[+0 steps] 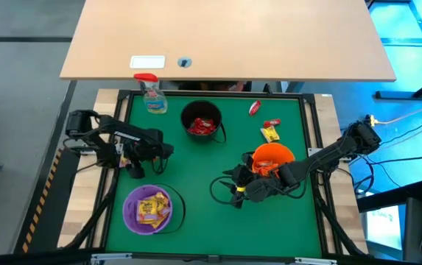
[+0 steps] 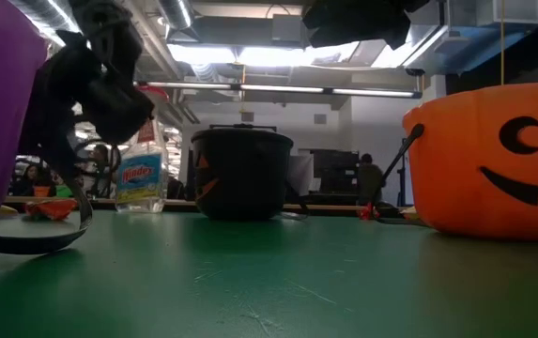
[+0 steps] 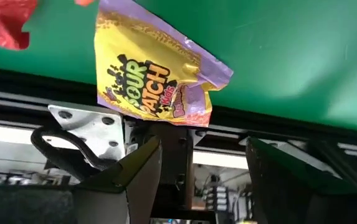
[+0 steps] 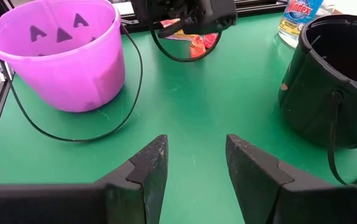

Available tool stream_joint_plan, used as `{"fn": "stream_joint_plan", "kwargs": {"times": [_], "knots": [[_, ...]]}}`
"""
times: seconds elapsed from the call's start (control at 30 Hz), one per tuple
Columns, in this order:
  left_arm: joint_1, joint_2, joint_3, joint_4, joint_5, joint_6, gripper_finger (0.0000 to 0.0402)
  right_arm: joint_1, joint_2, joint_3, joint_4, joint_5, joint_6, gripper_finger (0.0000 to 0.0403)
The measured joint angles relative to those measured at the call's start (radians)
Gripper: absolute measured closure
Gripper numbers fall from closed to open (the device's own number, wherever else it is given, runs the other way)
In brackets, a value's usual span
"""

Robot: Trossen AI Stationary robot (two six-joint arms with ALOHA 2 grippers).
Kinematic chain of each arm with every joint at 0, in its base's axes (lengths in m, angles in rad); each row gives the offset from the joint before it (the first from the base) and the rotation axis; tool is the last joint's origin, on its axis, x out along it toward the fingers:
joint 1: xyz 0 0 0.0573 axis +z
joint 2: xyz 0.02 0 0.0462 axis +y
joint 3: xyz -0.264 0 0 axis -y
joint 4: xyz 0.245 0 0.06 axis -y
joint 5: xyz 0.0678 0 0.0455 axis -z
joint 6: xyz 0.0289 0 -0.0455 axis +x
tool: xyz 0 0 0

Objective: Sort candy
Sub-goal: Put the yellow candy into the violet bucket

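Now the left claw (image 3: 190, 180), jaws apart beside the yellow candy packet (image 3: 150, 71) at the frame's upper middle, should straddle it squarely before closing.

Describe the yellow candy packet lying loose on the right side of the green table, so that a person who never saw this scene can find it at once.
Start from the orange pumpkin-faced bucket on the right side of the green table mat. Just beyond it, toward the far edge, lies the small flat yellow wrapped packet. The two loose packets next to it are red; the other yellow ones sit inside the purple bucket, except one lying loose at the mat's left edge.
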Motion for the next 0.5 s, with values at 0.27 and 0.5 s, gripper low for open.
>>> {"fn": "stream_joint_plan", "kwargs": {"times": [0.27, 0.5], "knots": [[0.047, 0.065, 0.000, 0.052, -0.008, 0.113, 0.0180, 0.000, 0.000, 0.000, 0.000, 0.000, 0.001, 0.0244], [0.081, 0.066, -0.002, 0.119, -0.008, 0.117, 0.0180, 0.000, 0.000, 0.000, 0.000, -0.001, 0.001, 0.0244]]}}
